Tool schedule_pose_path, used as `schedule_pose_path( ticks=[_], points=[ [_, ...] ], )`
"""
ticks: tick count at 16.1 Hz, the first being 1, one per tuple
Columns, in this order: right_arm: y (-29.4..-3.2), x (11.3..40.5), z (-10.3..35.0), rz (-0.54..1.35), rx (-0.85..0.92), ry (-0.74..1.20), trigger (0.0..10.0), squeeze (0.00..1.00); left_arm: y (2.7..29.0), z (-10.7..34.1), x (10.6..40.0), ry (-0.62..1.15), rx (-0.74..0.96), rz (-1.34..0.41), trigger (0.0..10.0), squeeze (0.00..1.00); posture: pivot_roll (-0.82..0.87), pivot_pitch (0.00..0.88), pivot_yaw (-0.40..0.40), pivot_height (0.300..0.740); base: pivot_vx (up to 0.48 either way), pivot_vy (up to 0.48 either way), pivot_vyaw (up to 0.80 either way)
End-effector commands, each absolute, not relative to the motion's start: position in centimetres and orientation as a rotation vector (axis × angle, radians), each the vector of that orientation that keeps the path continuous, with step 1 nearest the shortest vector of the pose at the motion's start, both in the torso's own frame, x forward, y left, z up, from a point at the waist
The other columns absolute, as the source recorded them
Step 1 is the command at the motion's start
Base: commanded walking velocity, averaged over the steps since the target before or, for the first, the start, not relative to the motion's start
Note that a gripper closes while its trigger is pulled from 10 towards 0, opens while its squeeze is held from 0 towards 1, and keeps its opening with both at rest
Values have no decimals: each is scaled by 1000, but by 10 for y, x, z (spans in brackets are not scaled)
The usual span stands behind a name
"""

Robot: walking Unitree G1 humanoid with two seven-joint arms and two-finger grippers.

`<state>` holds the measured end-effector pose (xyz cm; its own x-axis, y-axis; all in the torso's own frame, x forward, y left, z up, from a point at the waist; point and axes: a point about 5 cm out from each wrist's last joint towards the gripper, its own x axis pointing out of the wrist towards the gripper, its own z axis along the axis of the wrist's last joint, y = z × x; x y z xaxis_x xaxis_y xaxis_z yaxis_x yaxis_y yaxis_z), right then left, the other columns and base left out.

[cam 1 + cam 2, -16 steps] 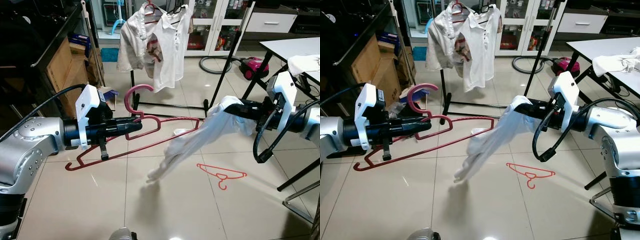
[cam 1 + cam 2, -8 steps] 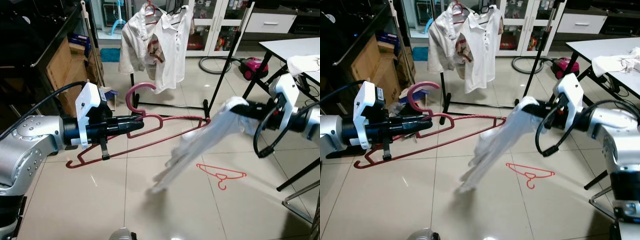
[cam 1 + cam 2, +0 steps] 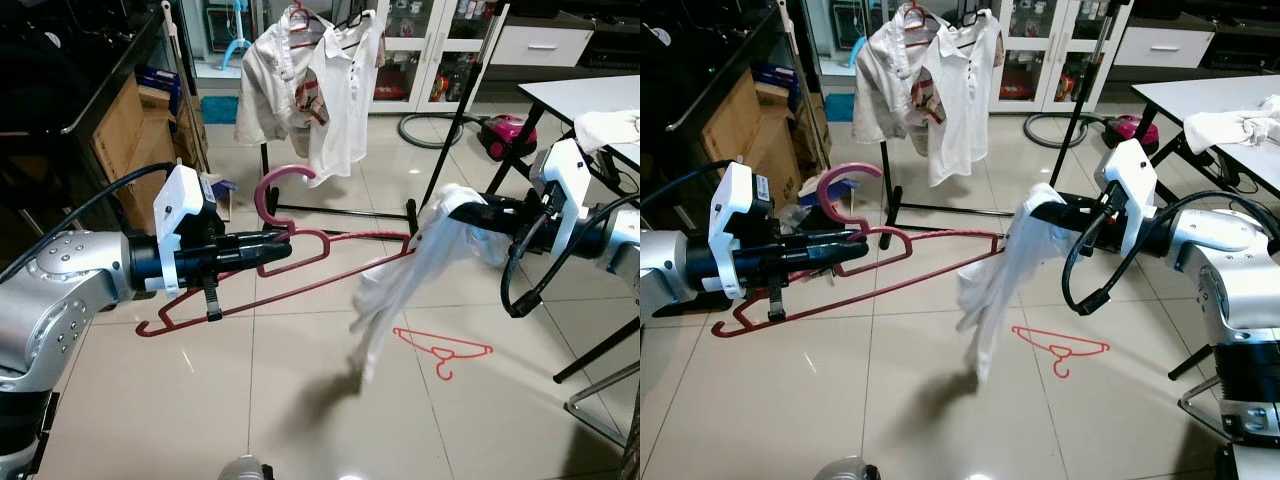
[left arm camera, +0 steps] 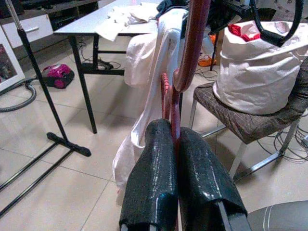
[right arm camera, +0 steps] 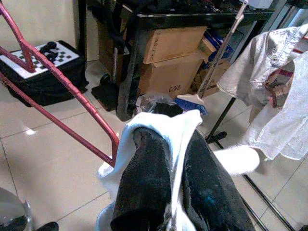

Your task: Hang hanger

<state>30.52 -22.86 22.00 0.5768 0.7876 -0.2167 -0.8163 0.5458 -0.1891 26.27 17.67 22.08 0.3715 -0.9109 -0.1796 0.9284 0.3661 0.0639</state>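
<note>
A dark red hanger (image 3: pixel 300 262) is held roughly level in front of me, hook (image 3: pixel 285 180) pointing up. My left gripper (image 3: pixel 280 252) is shut on it just below the hook, as the left wrist view confirms (image 4: pixel 175 139). My right gripper (image 3: pixel 455 205) is shut on a white garment (image 3: pixel 400 290) that drapes over its fingers and hangs down limp. The hanger's right end reaches the upper part of the garment (image 5: pixel 168 120); whether it sits inside the cloth I cannot tell.
A black clothes rack (image 3: pixel 440 130) with white shirts (image 3: pixel 320 80) stands ahead. A second red hanger (image 3: pixel 445 350) lies on the tiled floor. To the right is a table (image 3: pixel 590 95) with cloths, and a vacuum (image 3: pixel 505 130) behind it. Cardboard boxes (image 3: pixel 130 130) sit at left.
The white garment, earlier swung out low to the left, now hangs nearly straight down below the right gripper. The right gripper shifted slightly toward the hanger's end. The left gripper kept the hanger steady.
</note>
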Motion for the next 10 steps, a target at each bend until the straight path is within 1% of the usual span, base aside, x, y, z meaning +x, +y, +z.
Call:
schedule_pose_path(
  ticks=[1,4,10],
  points=[
    [-229,302,225,960,-307,101,10000,0,174,226,265,106,182,-1193,10000,0,-18,0,-12,740,0,0,0],
    [-212,293,227,1028,-310,88,10000,0,172,225,267,106,184,-1197,10000,0,-26,0,-9,740,0,0,0],
    [-198,288,218,1070,-297,102,10000,0,167,224,270,94,181,-1207,10000,0,-30,0,-9,740,0,0,0]
  ],
)
